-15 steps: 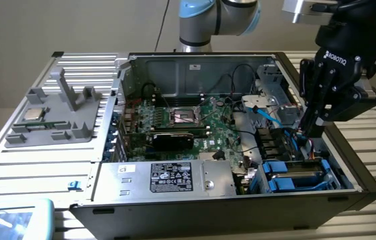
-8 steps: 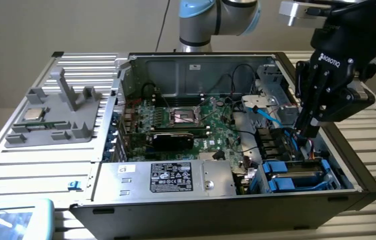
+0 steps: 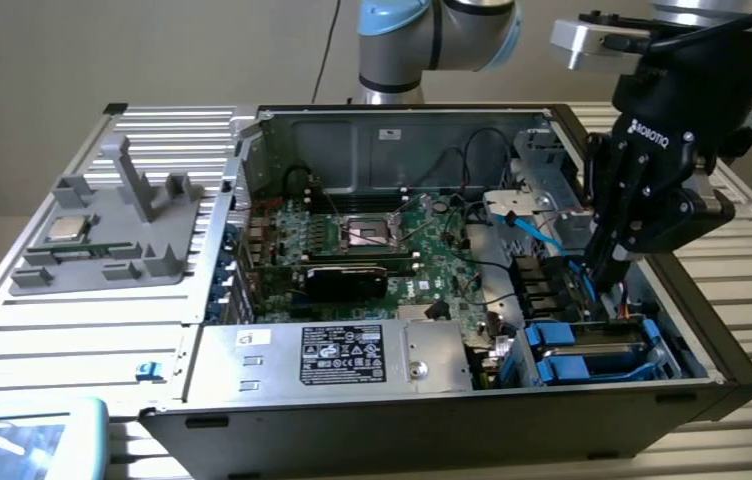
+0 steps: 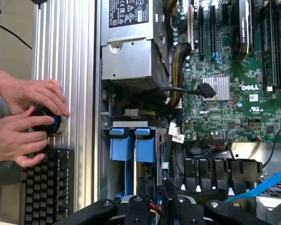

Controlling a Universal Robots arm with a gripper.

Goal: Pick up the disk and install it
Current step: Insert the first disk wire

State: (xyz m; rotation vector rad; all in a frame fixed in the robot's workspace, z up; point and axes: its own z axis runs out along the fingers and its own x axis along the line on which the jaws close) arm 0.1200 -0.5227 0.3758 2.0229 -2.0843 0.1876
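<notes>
In the case's drive bay, one blue-framed disk point(image 3: 592, 350), one claw point(image 3: 607, 272) just above — finger spread unclear, two hands point(image 4: 25, 117) outside.

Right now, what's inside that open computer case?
Inside the case: a green motherboard, a silver power supply box with a black label, cables, and the blue-framed disk in its bay near the corner. The claw reaches down above it, covering part of the bay.

a universal robots arm point(image 3: 416, 40) with silver tubing and pale blue joint caps carries a black gripper point(image 3: 612, 262) marked in white lettering, black cables trailing behind.
</notes>
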